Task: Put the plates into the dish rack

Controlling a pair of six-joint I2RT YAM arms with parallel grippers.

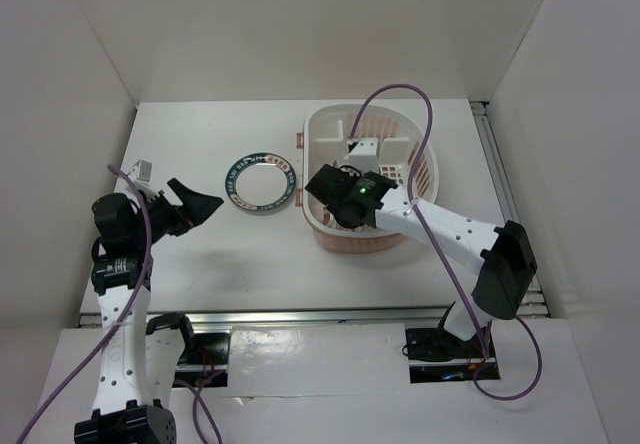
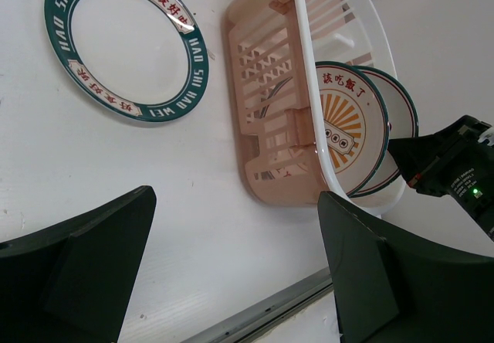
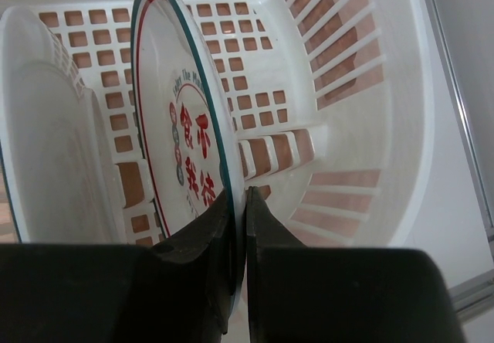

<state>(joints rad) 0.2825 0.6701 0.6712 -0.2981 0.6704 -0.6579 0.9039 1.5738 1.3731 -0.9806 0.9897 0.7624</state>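
- Two plates stand on edge inside the dish rack (image 3: pixel 386 127): the sunburst plate (image 2: pixel 343 127) and the characters plate (image 3: pixel 185 150).
- Right gripper (image 3: pixel 241 200): fingers pinched narrow on the characters plate's rim at its top; red Chinese characters run down its face.
- Left gripper (image 2: pixel 235 204): spread wide, holding nothing. The green-rimmed plate (image 2: pixel 123 45) lies flat on the table (image 1: pixel 200 144) ahead of it, clear of the fingers.
- That rim reads "HAO SHI HAO WEI".

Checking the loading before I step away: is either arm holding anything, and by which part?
The right gripper pinches the red-character plate by its rim, upright inside the dish rack. The left gripper, jaws open, holds nothing.
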